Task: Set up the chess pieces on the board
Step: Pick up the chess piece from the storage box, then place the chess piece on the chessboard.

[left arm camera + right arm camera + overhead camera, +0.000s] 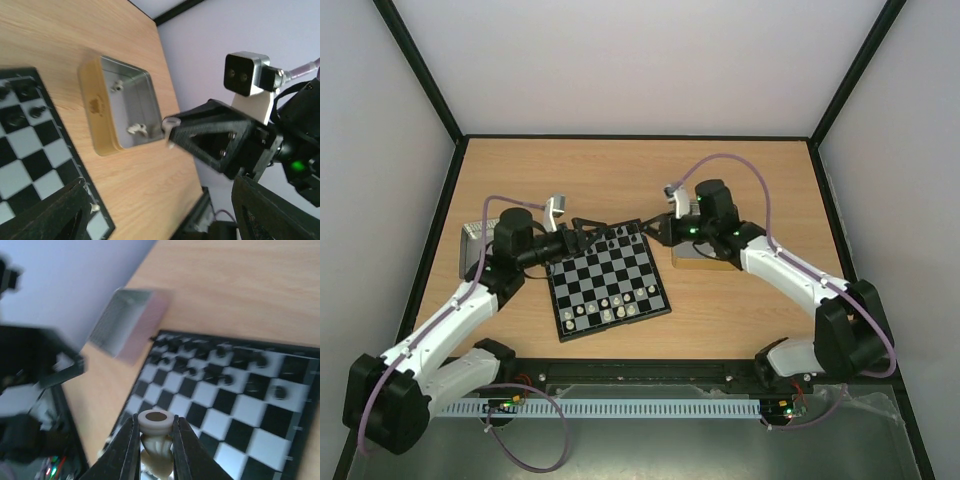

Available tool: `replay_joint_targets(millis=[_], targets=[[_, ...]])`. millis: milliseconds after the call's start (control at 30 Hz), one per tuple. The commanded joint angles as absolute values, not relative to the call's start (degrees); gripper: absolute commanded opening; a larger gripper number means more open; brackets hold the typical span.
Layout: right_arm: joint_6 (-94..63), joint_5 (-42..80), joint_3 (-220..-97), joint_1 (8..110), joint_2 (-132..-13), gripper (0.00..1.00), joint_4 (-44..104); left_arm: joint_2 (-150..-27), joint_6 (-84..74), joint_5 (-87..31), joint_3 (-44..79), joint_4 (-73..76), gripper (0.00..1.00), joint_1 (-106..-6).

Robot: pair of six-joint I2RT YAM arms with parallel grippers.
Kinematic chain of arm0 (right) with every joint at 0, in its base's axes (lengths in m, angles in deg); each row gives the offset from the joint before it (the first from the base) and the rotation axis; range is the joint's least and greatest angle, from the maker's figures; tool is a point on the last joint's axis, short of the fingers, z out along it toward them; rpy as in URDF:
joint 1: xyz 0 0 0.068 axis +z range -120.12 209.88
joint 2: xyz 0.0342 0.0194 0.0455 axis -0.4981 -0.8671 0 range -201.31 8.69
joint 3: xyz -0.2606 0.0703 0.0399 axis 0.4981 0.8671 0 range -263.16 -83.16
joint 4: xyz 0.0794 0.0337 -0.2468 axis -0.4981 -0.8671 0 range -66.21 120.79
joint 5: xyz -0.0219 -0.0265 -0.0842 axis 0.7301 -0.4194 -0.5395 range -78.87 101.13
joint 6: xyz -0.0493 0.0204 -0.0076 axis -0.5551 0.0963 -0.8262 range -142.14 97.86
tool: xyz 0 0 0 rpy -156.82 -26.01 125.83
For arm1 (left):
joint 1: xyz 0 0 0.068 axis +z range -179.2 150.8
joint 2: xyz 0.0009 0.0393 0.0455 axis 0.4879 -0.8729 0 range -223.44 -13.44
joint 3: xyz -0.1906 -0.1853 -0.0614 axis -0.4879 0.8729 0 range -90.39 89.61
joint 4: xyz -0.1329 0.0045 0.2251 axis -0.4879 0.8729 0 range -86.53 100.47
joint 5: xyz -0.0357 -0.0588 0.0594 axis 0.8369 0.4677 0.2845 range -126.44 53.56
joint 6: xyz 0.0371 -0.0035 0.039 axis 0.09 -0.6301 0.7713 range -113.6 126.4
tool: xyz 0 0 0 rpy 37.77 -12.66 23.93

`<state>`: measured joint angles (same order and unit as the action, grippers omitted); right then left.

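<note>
The board (609, 281) lies in the middle of the table. White pieces (612, 306) stand on its near rows and black pieces (623, 236) on its far rows. My right gripper (646, 228) hovers over the board's far right corner, shut on a white piece (157, 442) held base up above the board (240, 410). That piece also shows in the left wrist view (170, 128). My left gripper (588, 233) is open and empty over the board's far left corner, and its fingers (55, 215) stand wide apart.
A gold-rimmed tray (95, 107) with a few white pieces lies right of the board, under the right arm (705, 262). A silver tray (475, 232) sits left of the board and also shows in the right wrist view (127, 325).
</note>
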<state>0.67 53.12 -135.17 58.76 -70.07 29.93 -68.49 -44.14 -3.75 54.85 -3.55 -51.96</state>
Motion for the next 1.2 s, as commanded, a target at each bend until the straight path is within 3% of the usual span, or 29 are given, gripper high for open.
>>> replay_joint_targets(millis=[0, 233, 500, 900, 1167], targets=[[-7.0, 63.2, -137.3, 62.8, -68.9, 0.12, 31.1, -71.0, -51.9, 4.7, 52.9, -10.8, 0.79, -52.9], [-14.1, 61.4, -143.4, 67.1, -72.7, 0.13, 23.6, -75.1, -58.2, 8.3, 53.3, -14.0, 0.76, -53.5], [-17.8, 62.1, -146.8, 68.0, -74.9, 0.13, 19.0, -79.3, -59.1, 10.1, 53.5, -13.7, 0.57, -54.2], [-21.2, 63.0, -148.1, 68.5, -76.6, 0.13, 15.5, -80.4, -66.3, 10.7, 56.5, -22.8, 0.63, -54.2], [-21.0, 63.3, -149.4, 68.7, -77.3, 0.12, 16.0, -81.7, -64.7, 12.1, 55.2, -18.5, 0.47, -54.7]])
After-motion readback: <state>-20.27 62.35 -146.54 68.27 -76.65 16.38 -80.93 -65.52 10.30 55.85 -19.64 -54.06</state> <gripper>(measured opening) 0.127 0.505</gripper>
